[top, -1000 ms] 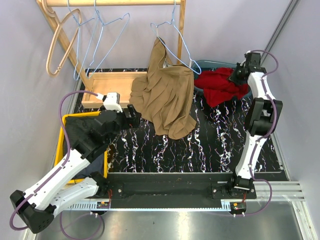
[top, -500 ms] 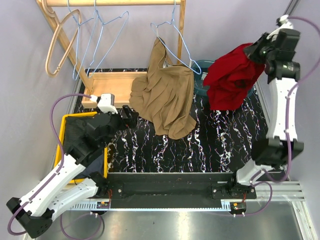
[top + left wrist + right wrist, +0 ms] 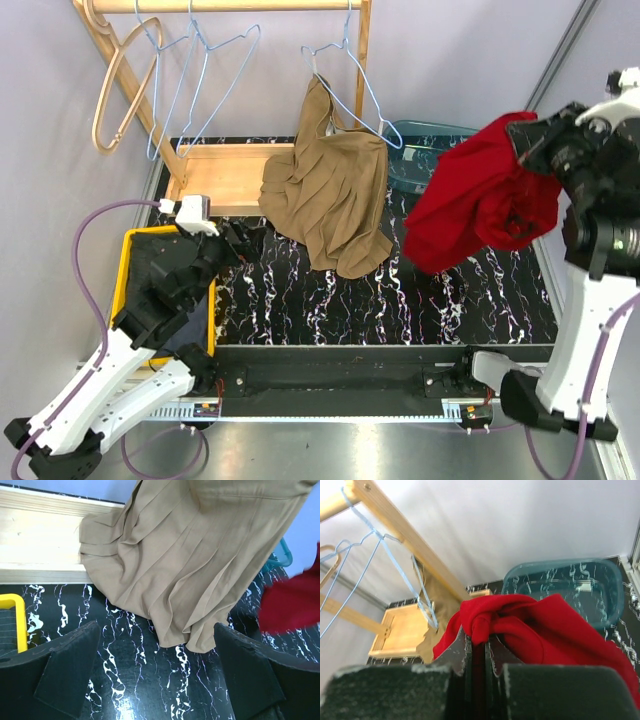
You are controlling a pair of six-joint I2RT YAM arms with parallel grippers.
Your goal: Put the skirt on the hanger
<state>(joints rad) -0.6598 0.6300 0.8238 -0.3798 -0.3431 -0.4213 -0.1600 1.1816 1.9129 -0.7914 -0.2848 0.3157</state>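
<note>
— What is altered on the right?
— The red garment (image 3: 480, 195) is lifted out of the teal basin (image 3: 425, 128), where it lay a second ago. It is now hung high over the table's right side, pinched in the right gripper (image 3: 479, 642), and the arm is raised and swung nearer.
— And on the left?
— The left gripper (image 3: 240, 236) is drawn back leftward, closer to the yellow bin (image 3: 211, 325).
</note>
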